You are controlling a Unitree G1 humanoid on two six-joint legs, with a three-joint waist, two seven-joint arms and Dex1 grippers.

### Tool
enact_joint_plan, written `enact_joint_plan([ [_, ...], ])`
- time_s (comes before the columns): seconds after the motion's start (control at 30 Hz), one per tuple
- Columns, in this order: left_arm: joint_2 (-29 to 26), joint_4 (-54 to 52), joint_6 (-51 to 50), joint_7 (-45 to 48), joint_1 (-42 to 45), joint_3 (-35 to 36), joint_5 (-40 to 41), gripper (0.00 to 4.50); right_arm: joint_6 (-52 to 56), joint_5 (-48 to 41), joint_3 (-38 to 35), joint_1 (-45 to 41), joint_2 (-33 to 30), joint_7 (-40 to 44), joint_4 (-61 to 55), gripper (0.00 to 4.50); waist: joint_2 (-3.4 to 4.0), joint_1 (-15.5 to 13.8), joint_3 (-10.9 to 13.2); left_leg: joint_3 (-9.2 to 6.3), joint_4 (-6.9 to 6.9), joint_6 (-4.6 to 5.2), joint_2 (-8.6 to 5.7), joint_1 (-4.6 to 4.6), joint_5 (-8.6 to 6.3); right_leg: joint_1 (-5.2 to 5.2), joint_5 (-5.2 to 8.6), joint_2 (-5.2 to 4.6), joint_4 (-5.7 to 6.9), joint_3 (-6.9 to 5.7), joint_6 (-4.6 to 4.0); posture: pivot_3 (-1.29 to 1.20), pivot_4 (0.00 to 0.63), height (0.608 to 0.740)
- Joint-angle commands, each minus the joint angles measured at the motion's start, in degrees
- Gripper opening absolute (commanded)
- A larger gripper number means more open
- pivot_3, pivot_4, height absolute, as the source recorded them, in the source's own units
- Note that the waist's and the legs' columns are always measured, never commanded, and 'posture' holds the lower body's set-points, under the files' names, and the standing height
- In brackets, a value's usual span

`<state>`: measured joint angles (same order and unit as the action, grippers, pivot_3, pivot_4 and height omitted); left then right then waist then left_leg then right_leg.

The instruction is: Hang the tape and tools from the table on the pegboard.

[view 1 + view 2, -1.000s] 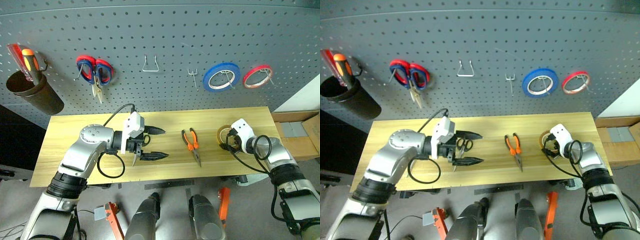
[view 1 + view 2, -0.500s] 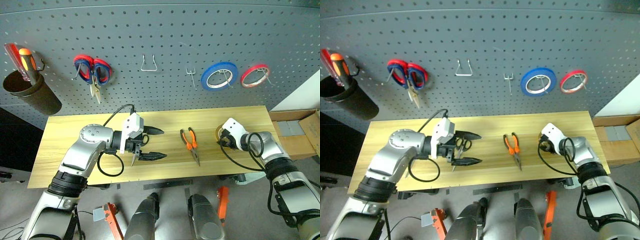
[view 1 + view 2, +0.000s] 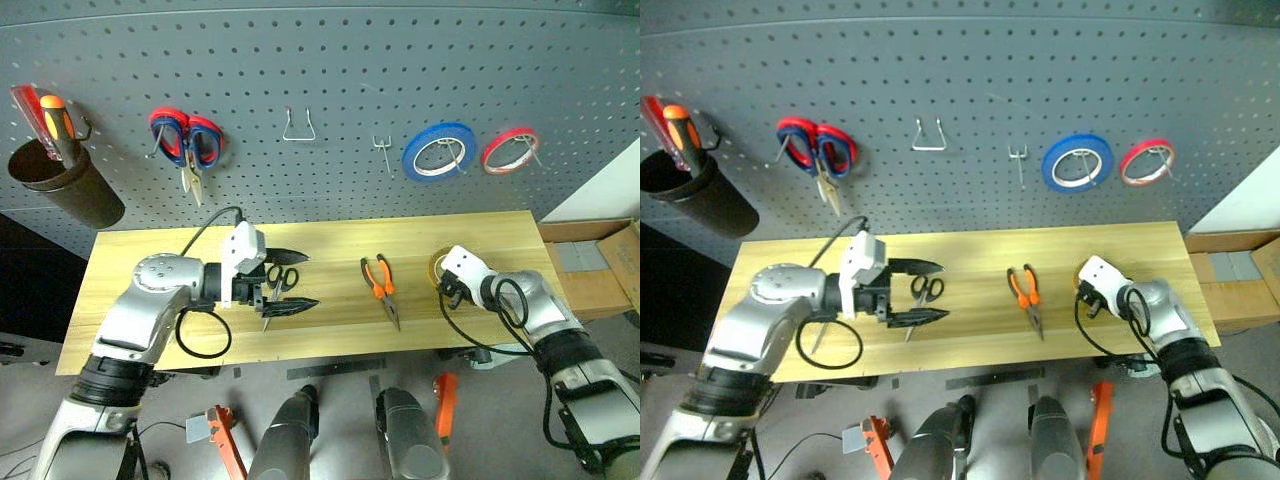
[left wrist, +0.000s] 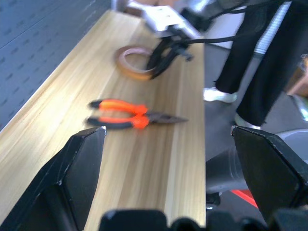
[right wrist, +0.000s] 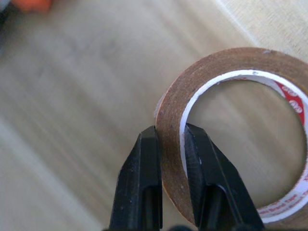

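The tan tape (image 5: 171, 159) sits at the right end of the table (image 3: 330, 238), and my right gripper (image 5: 169, 135) is shut on its rim, one finger inside the ring and one outside. In the left wrist view the same tape (image 4: 131, 62) touches the wood. Orange-handled pliers (image 3: 381, 285) lie flat at the middle of the table. My left gripper (image 3: 310, 279) hovers open left of the pliers, with the small black-handled scissors (image 3: 276, 279) on the table between its fingers, untouched. The pegboard (image 3: 350, 70) rises behind the table.
On the pegboard hang red-and-blue scissors (image 3: 188, 145), a blue tape ring (image 3: 438, 152), a red tape ring (image 3: 512, 150) and two bare hooks (image 3: 298, 128). A black cup (image 3: 65, 185) holds screwdrivers at far left. A cardboard box (image 3: 590, 275) stands right of the table. A person's legs (image 4: 269, 57) stand past the table's right end.
My right gripper has shut on the tape's rim and drawn back a little. My left gripper has slid left along the table, and the scissors still lie between its fingers.
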<state>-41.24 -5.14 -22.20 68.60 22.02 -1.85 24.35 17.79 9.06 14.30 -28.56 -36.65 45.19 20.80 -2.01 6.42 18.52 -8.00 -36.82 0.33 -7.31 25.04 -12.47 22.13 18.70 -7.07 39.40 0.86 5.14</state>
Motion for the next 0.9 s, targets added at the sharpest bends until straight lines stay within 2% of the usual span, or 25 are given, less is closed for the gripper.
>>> enact_joint_plan([
  [0.03,-0.95,-4.59,-1.42,-1.28,-0.82,2.97,2.44,4.50,0.76,1.27,-2.08,3.06,-3.97,0.62,-17.92,0.31,0.01,0.06,0.00,0.12,-0.01,0.00,0.00,0.06,0.00,0.16,0.00,-0.06,0.15,0.02,0.00,-0.16,0.314,0.740],
  [0.1,-0.78,-5.31,-2.24,-2.44,-0.69,4.27,3.17,4.50,4.90,1.55,-2.49,7.29,-4.89,0.87,-32.45,0.31,0.00,0.04,0.00,0.18,0.00,0.00,0.05,0.06,0.00,0.19,0.00,-0.06,0.18,0.00,0.00,-0.16,0.313,0.740],
  [0.2,-0.81,-6.22,-3.13,-3.45,-0.73,5.26,4.12,4.50,9.20,3.43,-1.03,11.87,-4.29,-0.32,-47.95,0.31,0.00,0.01,0.00,0.19,-0.02,-0.02,0.22,0.03,-0.01,0.19,0.00,0.00,0.25,-0.10,0.00,-0.17,0.313,0.740],
  [0.37,-0.62,-6.58,-3.51,-4.03,-0.81,5.52,4.46,4.50,9.22,9.01,3.26,13.80,-2.12,-3.34,-58.04,0.31,0.00,-0.17,0.00,0.25,-0.15,-0.01,0.11,0.02,-0.01,0.19,0.00,-0.05,0.34,-0.05,0.01,-0.18,0.311,0.740],
  [0.7,1.04,-4.91,-1.84,-5.22,2.30,5.89,5.01,4.50,3.66,12.55,2.44,3.64,3.99,-9.24,-54.97,0.31,-0.01,-0.12,-0.01,0.25,-0.14,-0.08,0.17,-0.08,0.03,0.20,-0.06,-0.05,0.51,-0.11,-0.05,-0.20,0.298,0.740],
  [0.9,1.31,-5.34,-1.36,-5.91,2.43,5.74,4.84,4.50,-5.32,12.23,1.90,-4.01,5.01,-12.72,-39.68,0.31,-0.02,0.07,-0.01,0.34,-0.12,-0.08,0.17,-0.10,0.03,0.22,-0.07,-0.05,0.50,-0.10,-0.06,-0.18,0.293,0.740],
])
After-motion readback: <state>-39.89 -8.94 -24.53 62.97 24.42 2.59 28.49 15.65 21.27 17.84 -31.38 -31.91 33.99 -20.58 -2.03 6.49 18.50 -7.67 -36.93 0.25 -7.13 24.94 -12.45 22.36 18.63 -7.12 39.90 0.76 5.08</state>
